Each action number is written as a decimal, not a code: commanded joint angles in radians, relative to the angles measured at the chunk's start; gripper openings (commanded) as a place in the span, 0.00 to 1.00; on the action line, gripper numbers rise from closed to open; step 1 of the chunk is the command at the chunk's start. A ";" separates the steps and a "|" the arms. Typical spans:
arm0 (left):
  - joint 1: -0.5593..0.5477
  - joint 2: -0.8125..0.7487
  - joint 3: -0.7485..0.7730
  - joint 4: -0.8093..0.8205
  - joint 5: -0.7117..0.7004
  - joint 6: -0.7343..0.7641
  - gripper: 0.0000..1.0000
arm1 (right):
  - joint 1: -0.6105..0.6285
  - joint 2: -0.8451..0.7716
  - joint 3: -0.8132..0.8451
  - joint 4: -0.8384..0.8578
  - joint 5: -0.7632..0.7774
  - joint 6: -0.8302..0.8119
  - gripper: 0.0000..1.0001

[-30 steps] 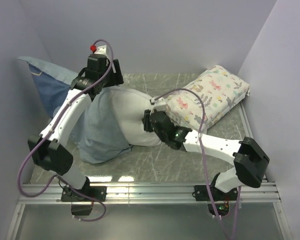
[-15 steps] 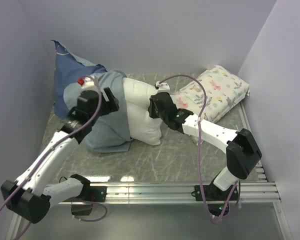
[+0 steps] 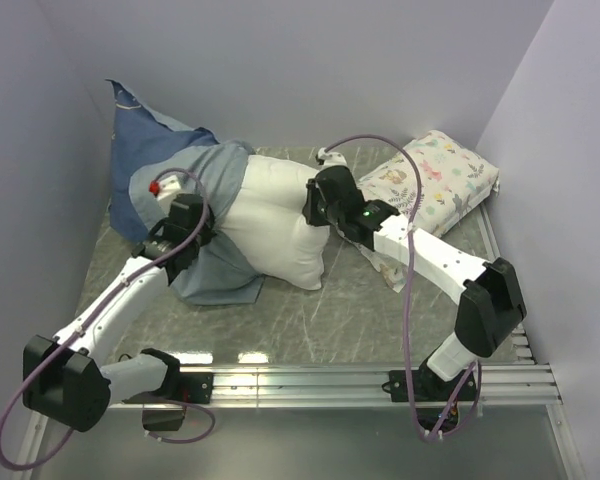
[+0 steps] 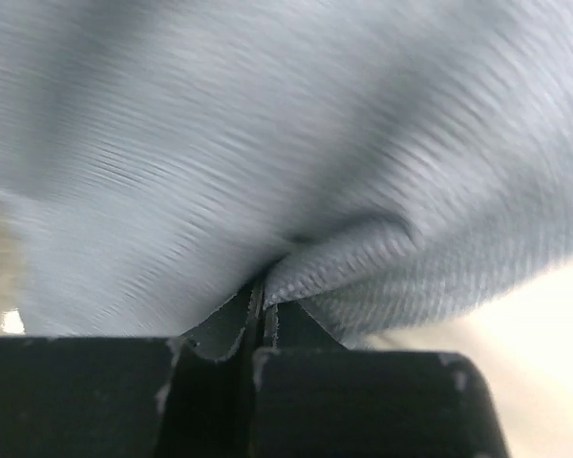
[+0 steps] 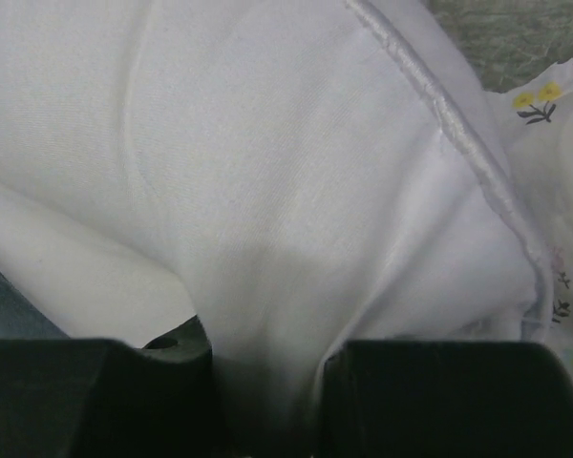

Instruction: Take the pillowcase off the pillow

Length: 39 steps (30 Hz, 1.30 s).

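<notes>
The tabletop (image 3: 360,310) is a grey-green surface with a marble pattern, closed in by pale walls on the left, the rear and the right.

The pillowcase (image 3: 145,165) lies at the left rear of the tabletop. Its navy-blue part stands up against the left wall and reaches into the rear corner. Its paler grey-blue inner side is turned outward. This part wraps the left end of the pillow and spreads down to the tabletop in front of it.

The pillow (image 3: 275,225) is white and plump and lies about in the middle of the tabletop. Its left end is inside the pillowcase, and its right part is bare. In the right wrist view a raised seam runs along the edge of the pillow.

The smaller floral pillow (image 3: 440,180) lies at the right rear, tilted, with one end near the right wall. The right arm passes over its near end, just beside the white pillow.

The left gripper (image 4: 258,301) is at the left side of the bundle, on the grey-blue fabric. Its jaws are pressed together and pinch a fold of the pillowcase, which gathers in creases toward them.

The right gripper (image 5: 267,372) is at the bare right part of the pillow. Its jaws stand a little apart, and a thick fold of the white pillow fabric is squeezed between them.
</notes>
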 commanded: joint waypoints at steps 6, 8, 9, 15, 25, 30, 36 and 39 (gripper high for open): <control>0.466 -0.186 -0.034 0.008 0.001 -0.014 0.00 | -0.216 -0.208 0.040 -0.142 -0.014 -0.053 0.00; 0.474 -0.191 -0.026 0.008 0.019 -0.004 0.00 | -0.243 -0.228 0.035 -0.149 -0.023 -0.056 0.00; 0.474 -0.182 -0.022 0.011 0.074 0.000 0.00 | -0.243 -0.227 0.040 -0.153 -0.031 -0.058 0.00; 0.383 -0.200 -0.075 0.085 0.207 0.032 0.01 | -0.169 -0.230 0.026 -0.155 -0.017 -0.078 0.47; 0.340 -0.228 -0.046 0.062 0.202 0.055 0.00 | 0.119 -0.299 0.123 -0.189 0.271 -0.171 0.89; 0.320 -0.223 -0.017 0.049 0.227 0.068 0.00 | 0.278 -0.222 0.088 -0.106 0.287 -0.222 0.91; 0.306 -0.220 -0.003 0.045 0.237 0.072 0.00 | 0.410 0.017 0.150 -0.083 0.348 -0.256 0.98; 0.305 -0.217 0.006 0.043 0.237 0.077 0.00 | 0.410 0.162 0.204 -0.115 0.356 -0.268 0.99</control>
